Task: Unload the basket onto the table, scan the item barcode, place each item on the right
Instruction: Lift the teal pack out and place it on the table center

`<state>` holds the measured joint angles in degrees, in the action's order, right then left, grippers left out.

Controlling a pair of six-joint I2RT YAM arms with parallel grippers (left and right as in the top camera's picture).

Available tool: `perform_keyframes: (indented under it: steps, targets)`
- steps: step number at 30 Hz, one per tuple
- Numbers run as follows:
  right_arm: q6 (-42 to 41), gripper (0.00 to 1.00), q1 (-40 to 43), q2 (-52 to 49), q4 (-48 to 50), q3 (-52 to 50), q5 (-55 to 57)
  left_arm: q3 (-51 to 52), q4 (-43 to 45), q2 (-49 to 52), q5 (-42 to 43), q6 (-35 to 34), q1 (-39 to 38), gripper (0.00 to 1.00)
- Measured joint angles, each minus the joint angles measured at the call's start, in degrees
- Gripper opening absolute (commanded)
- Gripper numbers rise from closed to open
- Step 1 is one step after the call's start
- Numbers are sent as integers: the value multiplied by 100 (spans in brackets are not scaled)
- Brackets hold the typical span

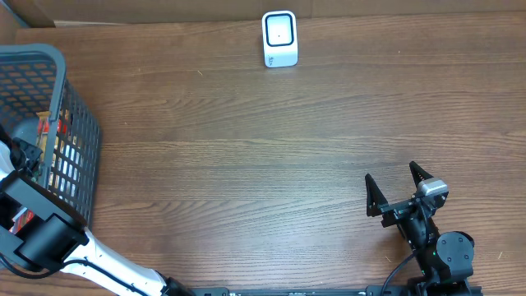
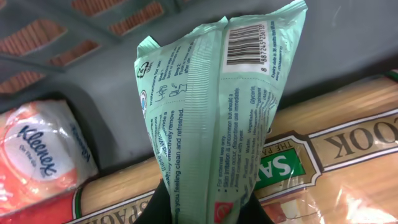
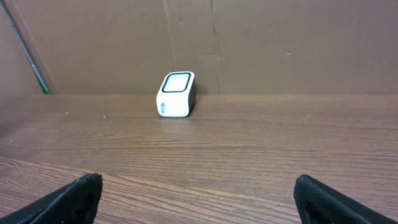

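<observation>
Wipes pack [image 2: 211, 106] is inside the basket [image 1: 78, 107], at 9 o'clock on the table [image 1: 246, 164]. In the left wrist view its long axis runs from 6 to about 1 o'clock, and the barcode [image 2: 245, 43] is on the far end, facing the camera. Left gripper [image 2: 208, 208] is clenched on the pack's near end. A tissue pack [image 2: 37, 155] lies at 8 o'clock of it and a spaghetti packet [image 2: 336, 155] lies underneath toward 4 o'clock. The basket wall is close behind. Scanner [image 1: 279, 39] stands at 12 o'clock on the table, well apart. Right gripper [image 1: 391, 173] is at 4 o'clock, jaws spread and holding nothing.
</observation>
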<state>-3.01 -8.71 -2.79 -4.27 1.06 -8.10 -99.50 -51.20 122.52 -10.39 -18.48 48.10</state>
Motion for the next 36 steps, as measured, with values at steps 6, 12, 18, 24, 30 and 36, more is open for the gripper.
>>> perform_keyframes:
  steps: [6, 12, 18, 24, 30, 36]
  targets:
    - [2, 100, 0, 0, 0, 0, -2, 22, -192, -330, 24, 0, -13, 4]
    - [4, 100, -2, 0, 0, 0, 0, 42, 17, -1746, 225, 0, -199, 4]
    - [0, 100, -2, 0, -2, 0, 0, 17, 157, -3456, 450, 0, -778, 4]
    - [0, 100, -2, 0, 2, 0, -4, 11, -385, -4500, 850, 44, -1923, 4]
    - [2, 100, 0, 0, 0, 0, 0, 13, -1375, -4780, 1248, 153, -4186, 4]
    - [2, 100, 0, 0, 0, 0, -2, 619, -1519, -4553, 1349, 216, -5954, 4]
